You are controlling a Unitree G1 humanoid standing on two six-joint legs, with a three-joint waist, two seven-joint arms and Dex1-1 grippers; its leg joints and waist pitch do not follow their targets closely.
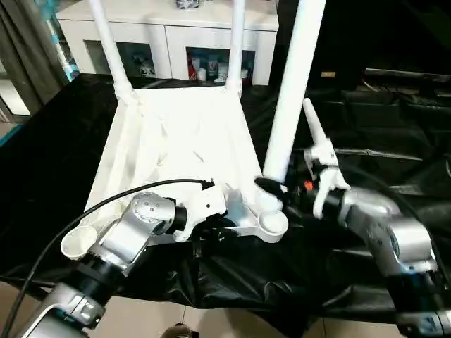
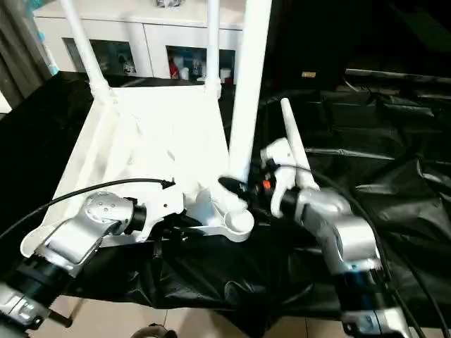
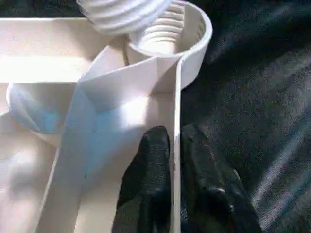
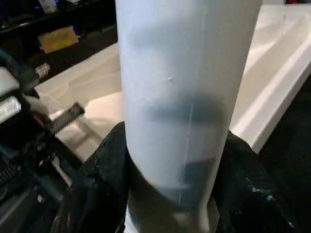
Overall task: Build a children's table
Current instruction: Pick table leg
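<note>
The white table top (image 1: pixel 176 141) lies upside down on the black cloth, with two white legs (image 1: pixel 106 35) (image 1: pixel 236 35) standing in its far corners. My right gripper (image 1: pixel 271 186) is shut on a third leg (image 1: pixel 292 91) near its lower end and holds it upright over the near right corner socket (image 1: pixel 273 224). In the left wrist view the leg's threaded end (image 3: pixel 126 12) hangs just above that socket (image 3: pixel 165 34), slightly off to one side. My left gripper (image 1: pixel 218 222) is shut on the top's near rim (image 3: pixel 176 97), one finger (image 3: pixel 146 184) on each side of the wall. The near left socket (image 1: pixel 77 243) stands empty.
The black-draped work table (image 1: pixel 394 141) stretches to the right, its cloth creased. A white glass-door cabinet (image 1: pixel 176 42) stands behind it. A fourth white leg lies on the cloth by my right wrist. A black cable (image 1: pixel 106 204) loops over my left forearm.
</note>
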